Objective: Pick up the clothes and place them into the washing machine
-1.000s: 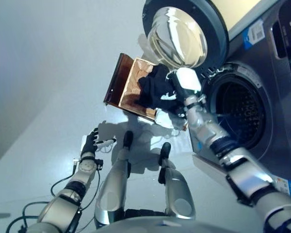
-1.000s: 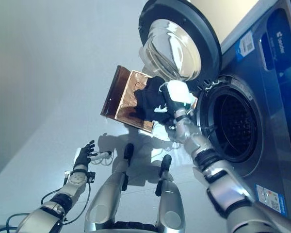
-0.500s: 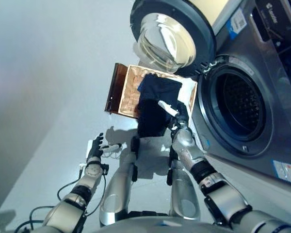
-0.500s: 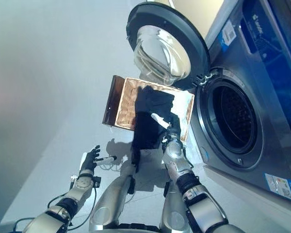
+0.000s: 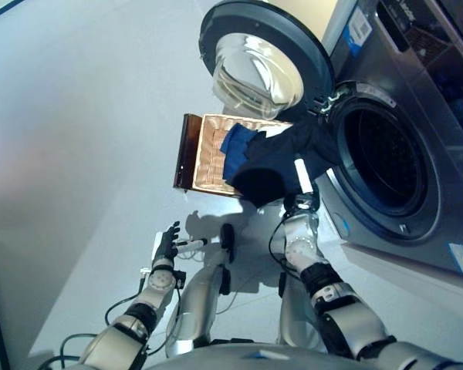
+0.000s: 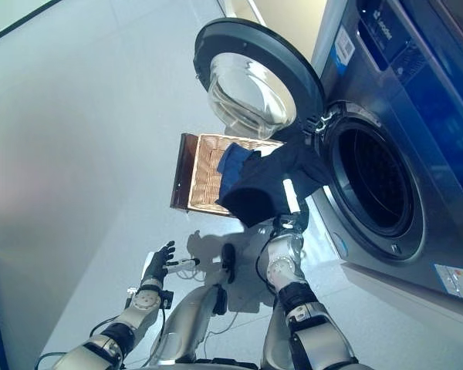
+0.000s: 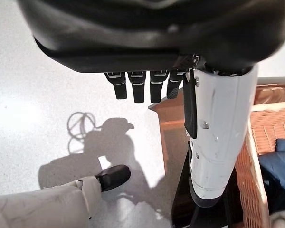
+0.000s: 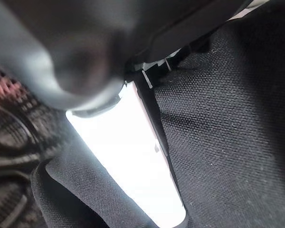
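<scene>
In the right wrist view, right hand (image 8: 133,156) grips dark garment (image 8: 228,118).

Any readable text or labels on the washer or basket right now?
Blue-and-white sticker, washing machine's top corner: too small to read.
Print on its control panel: blurred, unreadable.
Sticker on its lower front: too small to read.
Wicker basket, dark garment: no text seen.

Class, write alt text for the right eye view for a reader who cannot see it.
The right hand holds a dark navy garment up beside the grey washing machine's open round drum. A woven wicker basket stands behind; the left hand hangs open, low.
</scene>
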